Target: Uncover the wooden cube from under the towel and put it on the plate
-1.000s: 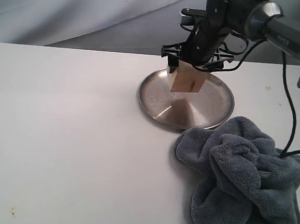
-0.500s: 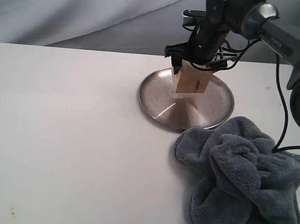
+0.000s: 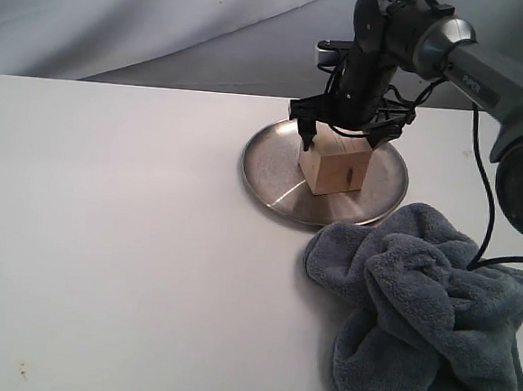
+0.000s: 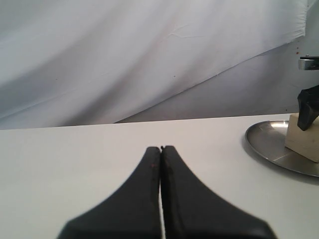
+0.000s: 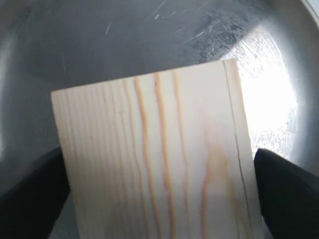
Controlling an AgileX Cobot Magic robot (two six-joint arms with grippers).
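Note:
The wooden cube [image 3: 336, 170] sits flat on the steel plate [image 3: 263, 173], its dark knot mark facing the front. My right gripper [image 3: 340, 138] hangs over the cube's top with one finger on either side, open, and a thin gap shows beside one finger [image 5: 286, 184]. In the right wrist view the cube's [image 5: 154, 149] grained top fills the space between the fingers, with the plate [image 5: 124, 35] behind it. My left gripper [image 4: 161, 148] is shut and empty, well above the table; from there the plate [image 4: 264, 144] and the cube [image 4: 302, 139] lie far off.
The blue-grey towel [image 3: 424, 317] lies crumpled at the front right, its edge touching the plate's near rim. A pale cloth backdrop [image 3: 121, 21] hangs behind the white table [image 3: 104, 237]. The right arm's cable [image 3: 498, 178] trails down to the towel.
The right gripper came down with the tilted cube, which now rests flat on the plate. The fingers have eased off its sides. The towel has not moved.

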